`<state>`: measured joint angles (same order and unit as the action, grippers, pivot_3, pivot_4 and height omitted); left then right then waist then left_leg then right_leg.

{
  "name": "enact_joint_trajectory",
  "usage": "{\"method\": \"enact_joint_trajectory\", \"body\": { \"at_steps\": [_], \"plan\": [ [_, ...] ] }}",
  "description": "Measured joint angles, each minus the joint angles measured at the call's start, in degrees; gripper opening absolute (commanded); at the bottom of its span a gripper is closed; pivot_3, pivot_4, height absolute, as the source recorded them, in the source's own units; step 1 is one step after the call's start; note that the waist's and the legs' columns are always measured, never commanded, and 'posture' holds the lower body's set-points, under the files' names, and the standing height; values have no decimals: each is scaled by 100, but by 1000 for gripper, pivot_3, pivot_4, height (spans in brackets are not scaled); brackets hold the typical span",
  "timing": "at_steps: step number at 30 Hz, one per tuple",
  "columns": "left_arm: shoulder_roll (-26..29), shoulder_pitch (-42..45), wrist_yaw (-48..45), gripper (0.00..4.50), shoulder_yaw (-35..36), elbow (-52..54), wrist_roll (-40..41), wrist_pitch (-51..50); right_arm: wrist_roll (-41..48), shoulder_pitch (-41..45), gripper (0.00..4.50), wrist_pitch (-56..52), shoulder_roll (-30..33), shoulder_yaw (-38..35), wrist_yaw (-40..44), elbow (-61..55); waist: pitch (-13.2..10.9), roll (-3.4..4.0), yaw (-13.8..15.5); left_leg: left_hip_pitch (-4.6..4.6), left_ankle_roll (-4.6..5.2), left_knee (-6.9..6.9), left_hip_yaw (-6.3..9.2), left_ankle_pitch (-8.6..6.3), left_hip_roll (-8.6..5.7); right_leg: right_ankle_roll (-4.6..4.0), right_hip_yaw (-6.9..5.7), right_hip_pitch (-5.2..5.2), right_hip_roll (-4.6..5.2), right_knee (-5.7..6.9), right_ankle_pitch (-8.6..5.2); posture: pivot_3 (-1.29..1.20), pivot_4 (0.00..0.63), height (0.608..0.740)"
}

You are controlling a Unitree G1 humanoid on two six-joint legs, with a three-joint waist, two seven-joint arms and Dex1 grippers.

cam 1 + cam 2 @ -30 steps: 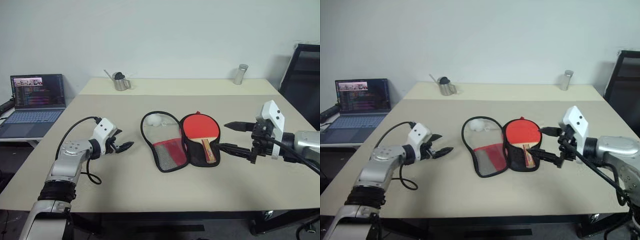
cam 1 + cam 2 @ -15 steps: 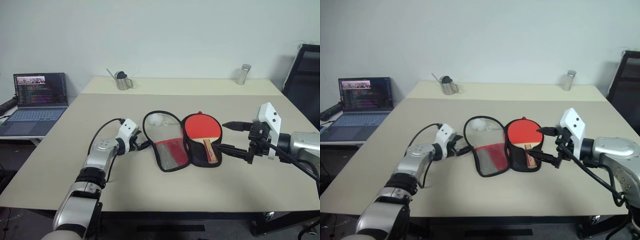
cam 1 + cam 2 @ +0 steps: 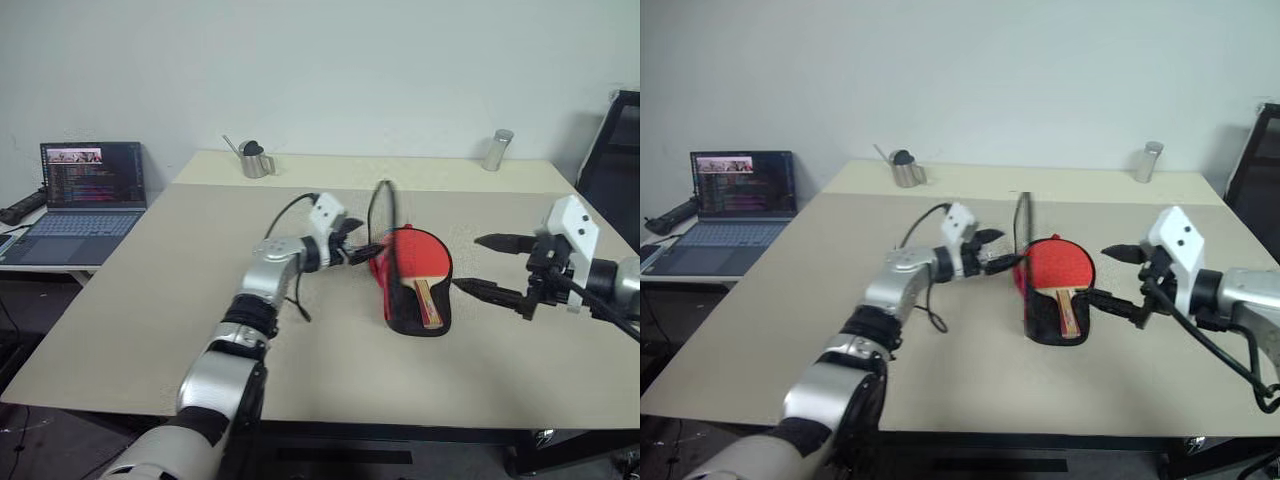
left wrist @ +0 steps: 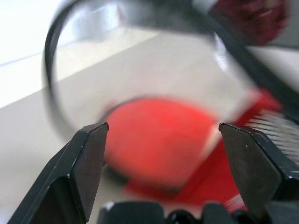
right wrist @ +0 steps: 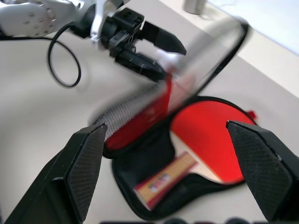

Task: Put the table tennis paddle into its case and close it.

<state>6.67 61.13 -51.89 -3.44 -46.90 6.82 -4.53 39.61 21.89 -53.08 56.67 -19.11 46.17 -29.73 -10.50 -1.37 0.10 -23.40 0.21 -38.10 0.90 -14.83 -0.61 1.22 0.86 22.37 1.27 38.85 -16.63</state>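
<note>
Left eye view: we count one paddle (image 3: 415, 262), one case (image 3: 388, 262).
Left gripper (image 3: 362, 244) and right gripper (image 3: 497, 266) gape wide; the raised flap is blurred.

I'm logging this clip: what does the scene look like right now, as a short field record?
paddle: table tennis paddle lies in the case's lower half, red face up
case: case flap stands raised on edge, not closed
left gripper: left gripper open, at the raised flap
right gripper: right gripper open, beside the case, holding nothing
table: table also bears a metal pitcher and a metal cylinder at the far edge
</note>
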Motion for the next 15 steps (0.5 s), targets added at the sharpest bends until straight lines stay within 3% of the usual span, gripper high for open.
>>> {"method": "enact_joint_trajectory", "body": {
  "at_steps": [8, 15],
  "plan": [
    [-347, 248, 5, 4148, -94, -338, -46, 216, 3, -152, 4481, -38, 100, -53, -75, 21, 0, 0, -46, 12, 0, 1, -4, 0, 6, 0, 5, 0, -10, 11, 0, 0, 150, 740],
    [591, -79, -662, 4148, 85, 38, 164, 146, 6, 24, 4481, -572, -494, 43, -918, 459, 1, 2, -63, 15, -2, 2, -6, 2, 10, -1, 9, 0, -9, 13, 0, 0, 150, 740]
  ]
}}
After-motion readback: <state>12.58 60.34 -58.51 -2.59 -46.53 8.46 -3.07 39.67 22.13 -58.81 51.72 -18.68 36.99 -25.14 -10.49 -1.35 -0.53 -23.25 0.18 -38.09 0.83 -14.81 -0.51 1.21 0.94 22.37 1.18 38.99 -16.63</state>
